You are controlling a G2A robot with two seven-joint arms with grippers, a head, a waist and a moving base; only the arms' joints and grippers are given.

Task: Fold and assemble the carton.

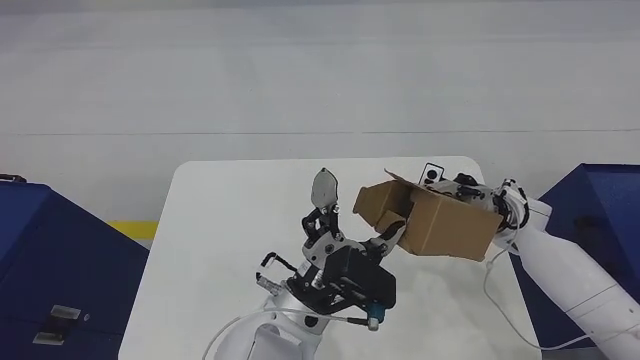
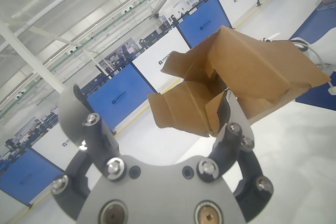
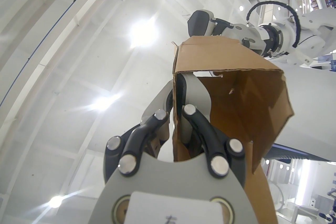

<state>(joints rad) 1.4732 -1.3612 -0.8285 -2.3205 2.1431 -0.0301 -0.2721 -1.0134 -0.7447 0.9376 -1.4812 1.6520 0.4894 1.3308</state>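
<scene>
The brown carton [image 1: 445, 225] hangs in the air over the table's right side, partly folded, its open end with loose flaps toward the left. My right gripper [image 1: 452, 184] is at its far top edge, and in the right wrist view it [image 3: 175, 93] is shut on one carton wall [image 3: 249, 93]. My left gripper [image 1: 360, 210] stands wide open at the carton's open end. In the left wrist view one of its fingers [image 2: 231, 109] reaches in behind a flap of the carton [image 2: 260, 67], while the other finger [image 2: 73, 109] is free.
The white table [image 1: 220, 220] lies bare under both arms. Blue units stand beside it at the left [image 1: 50, 250] and at the right [image 1: 600, 200]. Beyond the table's far edge is open grey floor.
</scene>
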